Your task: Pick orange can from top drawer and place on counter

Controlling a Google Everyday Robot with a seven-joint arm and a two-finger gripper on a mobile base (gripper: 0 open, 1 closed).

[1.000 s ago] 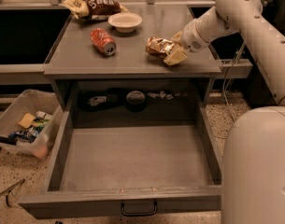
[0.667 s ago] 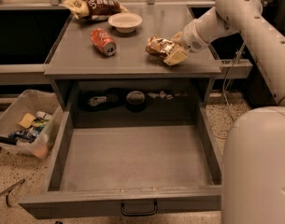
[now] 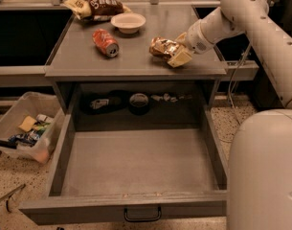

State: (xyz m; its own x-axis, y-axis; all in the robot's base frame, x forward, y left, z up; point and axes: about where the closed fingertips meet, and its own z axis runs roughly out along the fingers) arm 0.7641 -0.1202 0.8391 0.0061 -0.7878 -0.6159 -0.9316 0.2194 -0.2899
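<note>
The orange can, glossy bronze-orange, lies on its side on the right part of the grey counter. My gripper reaches in from the right and is opening around the can, which rests on the counter top. The top drawer is pulled wide open below the counter, with its dark wire handle at the front. Its floor shows bare.
A brighter red-orange can lies at counter left. A white bowl and snack bags sit at the back. Dark items lie in the recess behind the drawer. A plastic bin stands on the floor at left.
</note>
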